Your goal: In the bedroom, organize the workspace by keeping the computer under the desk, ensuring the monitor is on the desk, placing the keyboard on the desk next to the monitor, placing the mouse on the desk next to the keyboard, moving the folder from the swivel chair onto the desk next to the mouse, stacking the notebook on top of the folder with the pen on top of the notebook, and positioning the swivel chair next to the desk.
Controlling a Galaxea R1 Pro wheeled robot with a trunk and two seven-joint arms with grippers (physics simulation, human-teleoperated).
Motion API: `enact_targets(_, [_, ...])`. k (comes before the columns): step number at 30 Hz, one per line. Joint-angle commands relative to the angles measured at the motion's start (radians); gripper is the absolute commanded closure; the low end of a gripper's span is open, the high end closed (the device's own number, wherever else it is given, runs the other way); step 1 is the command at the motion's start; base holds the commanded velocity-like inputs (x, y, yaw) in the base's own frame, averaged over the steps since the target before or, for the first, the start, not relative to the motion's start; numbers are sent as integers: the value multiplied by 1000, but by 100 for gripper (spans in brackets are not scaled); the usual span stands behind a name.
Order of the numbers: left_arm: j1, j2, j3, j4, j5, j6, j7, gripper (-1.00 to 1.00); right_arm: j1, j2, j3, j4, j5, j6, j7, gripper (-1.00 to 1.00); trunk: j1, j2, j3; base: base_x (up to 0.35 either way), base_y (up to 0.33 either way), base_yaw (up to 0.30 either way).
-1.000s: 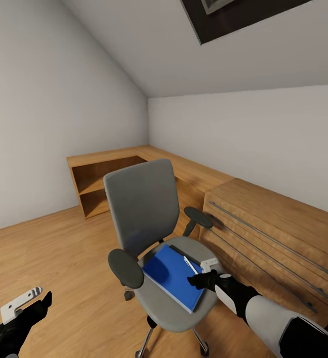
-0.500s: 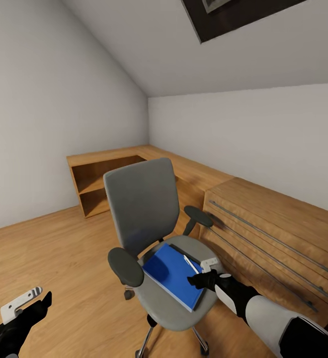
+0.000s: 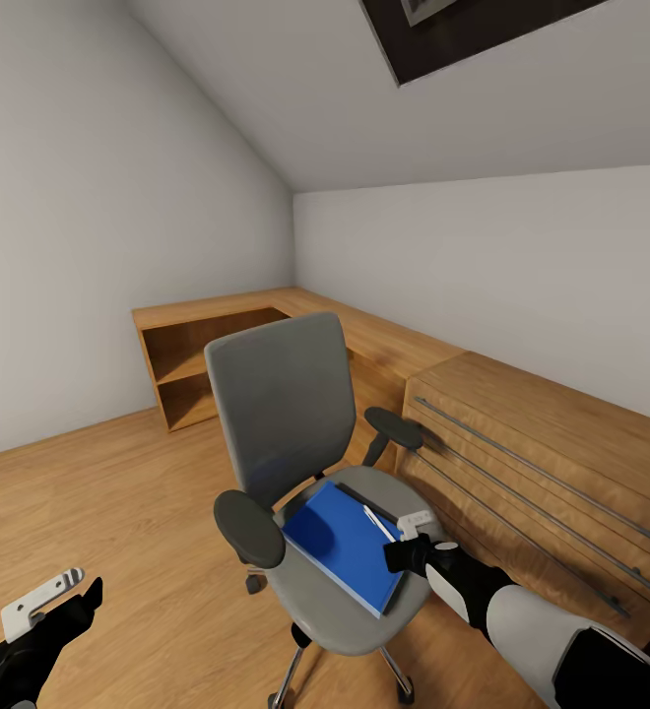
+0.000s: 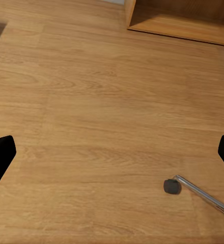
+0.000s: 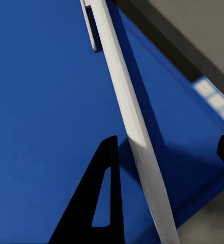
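The right claw (image 3: 404,547) is hovering over the near right edge of the blue notebook (image 3: 340,540), fingers spread apart with the white pen (image 5: 130,127) lying between them; no contact with the pen is discernible. The left claw (image 3: 54,603) is hanging low over the wooden floor (image 4: 102,112), parted and holding nothing. The notebook is resting on a dark folder (image 3: 366,501), and both are sitting on the seat of the grey swivel chair (image 3: 286,423). A chair caster (image 4: 171,186) is standing on the floor near the left claw. The L-shaped wooden table (image 3: 384,340) is running along the walls behind and right of the chair, just beside it. Open floor is lying left of the chair.
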Motion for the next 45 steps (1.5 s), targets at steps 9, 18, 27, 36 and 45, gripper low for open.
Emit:
enact_targets(9, [0, 0, 0, -2, 8, 3, 6, -100, 0, -1, 5, -1, -10, 5, 2, 100, 0, 0, -1, 0, 0, 0])
enact_targets(18, [0, 0, 0, -2, 8, 3, 6, -100, 0, 1, 5, -1, -10, 5, 2, 100, 0, 0, -1, 0, 0, 0])
enact_targets(27, [0, 0, 0, -2, 8, 3, 6, -100, 0, 2, 5, -4, -10, 8, 2, 100, 0, 0, -1, 0, 0, 0])
enact_targets(36, [0, 0, 0, -2, 8, 3, 6, -100, 1, 4, 6, -4, -10, 8, 2, 100, 0, 0, -1, 0, 0, 0])
enact_targets(45, [0, 0, 0, -2, 8, 3, 6, -100, 0, 5, 6, -5, -10, 14, 0, 100, 0, 0, -1, 0, 0, 0])
